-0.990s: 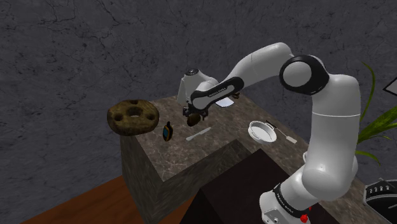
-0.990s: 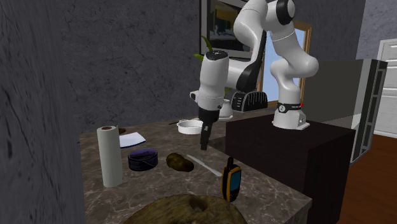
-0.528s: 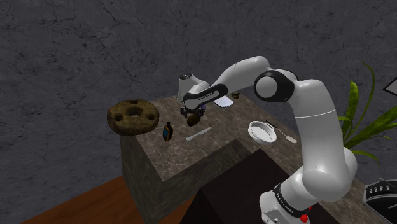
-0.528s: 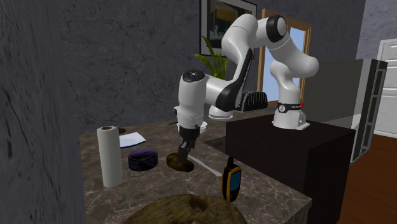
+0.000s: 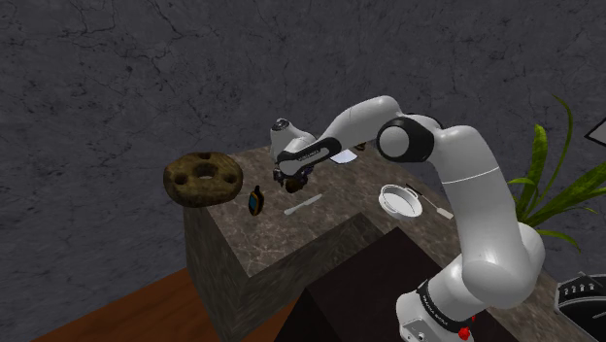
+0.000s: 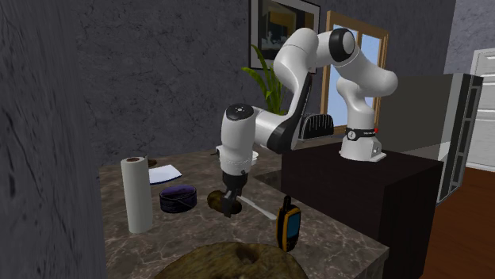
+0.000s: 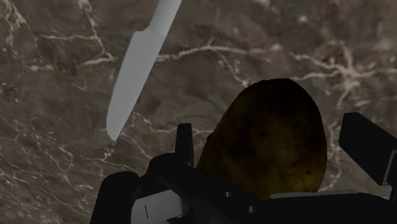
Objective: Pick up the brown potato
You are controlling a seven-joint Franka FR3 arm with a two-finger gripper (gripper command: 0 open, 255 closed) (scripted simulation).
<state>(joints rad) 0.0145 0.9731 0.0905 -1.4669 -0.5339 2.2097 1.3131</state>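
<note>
While the gripper hangs low over the bench, its fingers stand parted around the brown potato.
Shoulder view: the gripper is down at the marble top, with a knife just on its near side. Second exterior view: the potato lies on the bench under the fingertips, between a dark bowl on that view's left and the knife on its right. Wrist view: the potato lies between the two fingers, with a gap beside one of them.
</note>
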